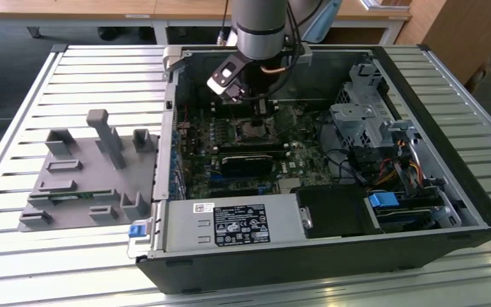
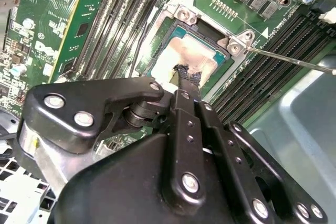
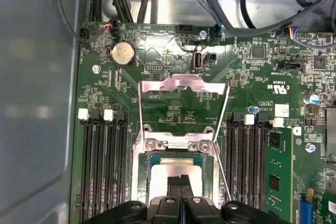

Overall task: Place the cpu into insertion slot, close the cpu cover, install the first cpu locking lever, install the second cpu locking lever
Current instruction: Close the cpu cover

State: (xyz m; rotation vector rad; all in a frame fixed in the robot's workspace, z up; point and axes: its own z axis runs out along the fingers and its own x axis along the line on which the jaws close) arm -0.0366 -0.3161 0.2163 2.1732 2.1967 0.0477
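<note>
- Exterior view: the arm reaches down into the open computer case (image 1: 314, 268) on the slatted bench (image 1: 23, 268). The gripper (image 1: 258, 118) hangs right over the insertion slot (image 1: 252, 132) on the motherboard. A grey fixture tray (image 1: 79, 182) sits beside the case, at the exterior view's left.
- Second wrist view: the cpu (image 2: 191, 56) lies in the slot, with pale residue on its metal top. The fingers (image 2: 185, 103) are clenched together with nothing between them, and their tips appear to touch the chip's top face. One thin locking lever (image 2: 294, 60) sticks out free.
- First wrist view: the cpu cover (image 3: 181, 83) stands flipped open behind the slot. Placing the chip looks done. Closing the cover and seating both levers are left.
</note>
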